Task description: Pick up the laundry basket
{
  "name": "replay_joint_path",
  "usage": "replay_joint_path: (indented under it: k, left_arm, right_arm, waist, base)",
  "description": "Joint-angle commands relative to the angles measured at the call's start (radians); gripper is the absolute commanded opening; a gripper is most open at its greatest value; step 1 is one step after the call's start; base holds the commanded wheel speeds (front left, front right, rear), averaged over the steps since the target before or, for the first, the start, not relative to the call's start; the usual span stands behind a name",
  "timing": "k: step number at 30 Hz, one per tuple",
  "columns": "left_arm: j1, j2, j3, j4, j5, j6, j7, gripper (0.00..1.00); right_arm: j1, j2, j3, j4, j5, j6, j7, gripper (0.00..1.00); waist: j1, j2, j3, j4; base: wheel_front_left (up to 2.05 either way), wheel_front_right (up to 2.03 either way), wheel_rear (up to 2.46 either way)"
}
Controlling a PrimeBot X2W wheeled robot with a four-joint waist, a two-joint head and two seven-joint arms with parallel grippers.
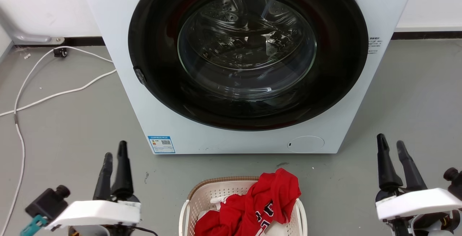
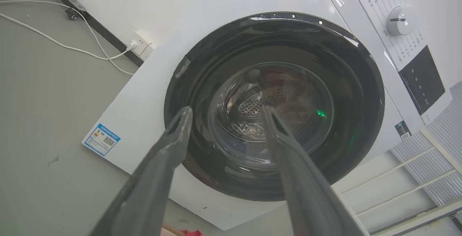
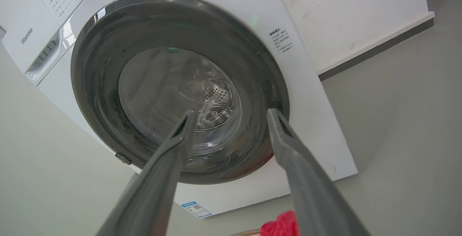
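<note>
From the head view I see the laundry basket (image 1: pixel 216 186) on the grey floor (image 1: pixel 72 135) at the bottom centre, just in front of the washing machine (image 1: pixel 126 95), with its near part cut off by the frame edge. A red jersey (image 1: pixel 269 200) is heaped in it and spills over the far rim. My left gripper (image 1: pixel 115 149) sits low on the left and my right gripper (image 1: pixel 389 139) low on the right. They are well apart, one on each side of the basket, and neither touches it. A white cable (image 1: pixel 54 93) trails over the floor at the left.

On the left wrist view, the left gripper (image 2: pixel 226 109) has its two fingers spread wide with nothing between them. They point at the machine's (image 2: pixel 144 95) round dark door, and a dial (image 2: pixel 399 20) shows at upper right.

On the right wrist view, the right gripper (image 3: pixel 231 112) is likewise parted wide and empty, aimed at the washing machine (image 3: pixel 317 120). A bit of the jersey (image 3: pixel 281 223) and a sliver of the basket's brown rim (image 3: pixel 247 233) show at the bottom edge between the fingers, beyond them and untouched
</note>
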Motion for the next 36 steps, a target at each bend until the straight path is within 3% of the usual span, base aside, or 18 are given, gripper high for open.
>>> replay_joint_path:
  k: [1,9,19,22,36]
  left_arm:
    - [0.003,0.004,-0.013,-0.024,0.042,-0.009,-0.009,1.0]
    - [0.026,0.004,-0.084,-0.029,0.219,-0.036,-0.033,1.0]
    - [0.041,0.009,-0.145,-0.012,0.402,-0.026,-0.058,1.0]
    - [0.046,0.026,-0.182,-0.003,0.473,-0.006,-0.07,1.0]
    - [0.053,0.066,-0.269,0.021,0.608,0.063,-0.103,1.0]
  right_arm:
    - [-0.001,-0.002,0.004,-0.017,-0.041,0.0,-0.012,1.0]
    - [0.019,-0.002,0.008,0.01,-0.168,0.0,-0.035,1.0]
    - [0.032,-0.002,0.017,0.035,-0.27,0.0,-0.058,1.0]
    - [0.039,-0.002,0.031,0.051,-0.329,0.0,-0.071,1.0]
    - [0.043,-0.001,0.035,0.081,-0.501,0.0,-0.103,1.0]
  waist:
    - [0.0,-0.0001,0.0,0.0]
    - [0.0,-0.0001,0.0,0.0]
    - [0.0,-0.0001,0.001,0.0]
    - [0.0,-0.0001,0.001,0.0]
    - [0.0,-0.0001,0.0,-0.004]
  base:
    - [0.0,0.0,0.0]
    - [0.0,0.0,0.0]
    - [0.0,0.0,0.0]
    - [0.0,0.0,0.0]
    - [0.0,0.0,0.0]
